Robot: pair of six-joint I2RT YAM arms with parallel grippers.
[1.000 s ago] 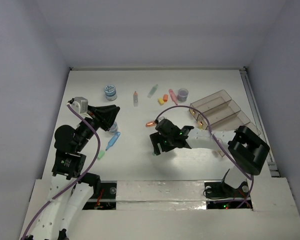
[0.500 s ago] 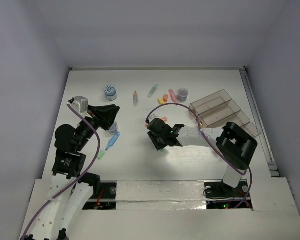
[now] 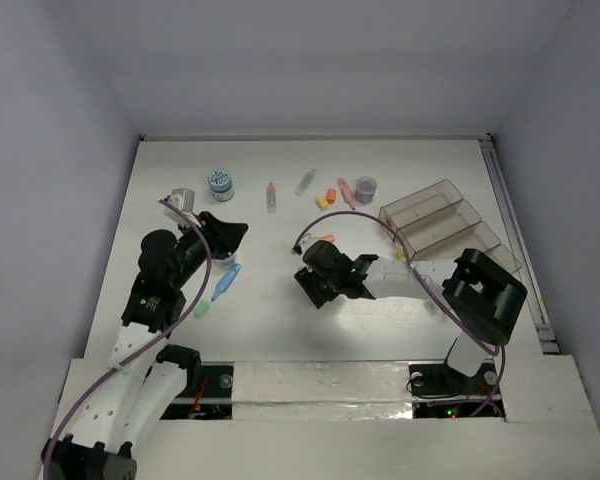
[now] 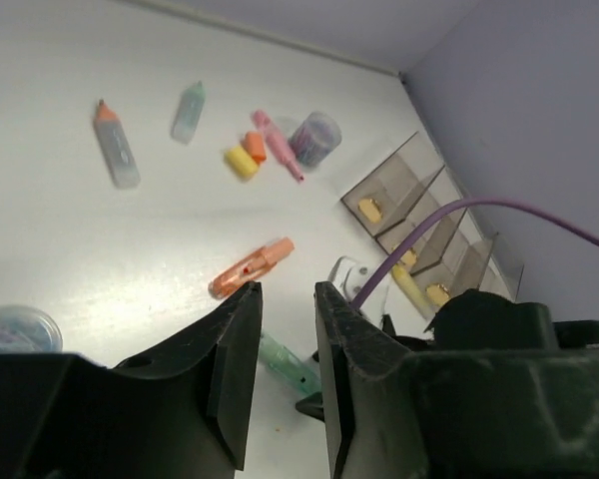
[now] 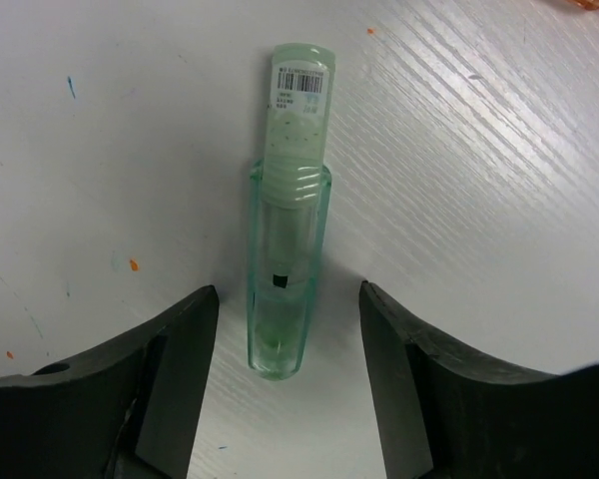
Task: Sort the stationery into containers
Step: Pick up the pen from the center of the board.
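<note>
Top view: right end effector (image 3: 318,287) covers the green pen (image 5: 288,220), so none of it shows there. Right arm (image 3: 485,295) hides the tray's (image 3: 432,203) near end. Right wrist cam: orange thing (image 5: 585,4) cut off by top edge. Left wrist cam: tub (image 4: 14,326) half behind left end effector (image 4: 285,299). Yellowish bits (image 4: 370,209) in tray too small to ID, maybe erasers.

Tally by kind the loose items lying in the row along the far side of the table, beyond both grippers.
Pens: 3 (orange-capped pen, pale green pen, pink pen)
Erasers: 2 (yellow eraser, orange eraser)
Tubs: 2 (blue-white tub, purple tub)
Total: 7
</note>
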